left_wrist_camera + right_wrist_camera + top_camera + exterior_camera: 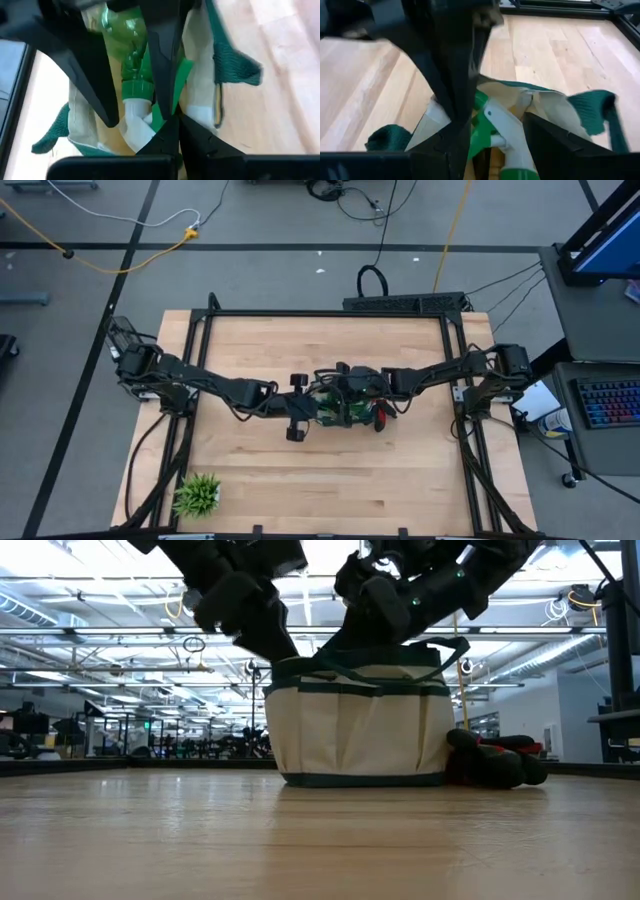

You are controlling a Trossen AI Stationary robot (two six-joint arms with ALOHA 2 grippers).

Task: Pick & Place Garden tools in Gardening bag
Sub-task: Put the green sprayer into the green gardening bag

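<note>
High view: both arms meet over the bag (345,412) at mid-worktop (300,490). The gloves (382,418) lie just beyond the right claw (352,392); a plant (197,494) sits well apart.

Low view: the bag (362,722) stands upright under both claws, gloves (497,758) touching its side.

Left wrist view: the left claw (165,122) is clenched beside the spray bottle (131,75) in the bag.

Right wrist view: the right claw (492,137) has the bottle's white head (506,131) between spread fingers.

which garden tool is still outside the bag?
The gloves, red and black, lying on the table beside the bag; the spray bottle is already inside it.
</note>
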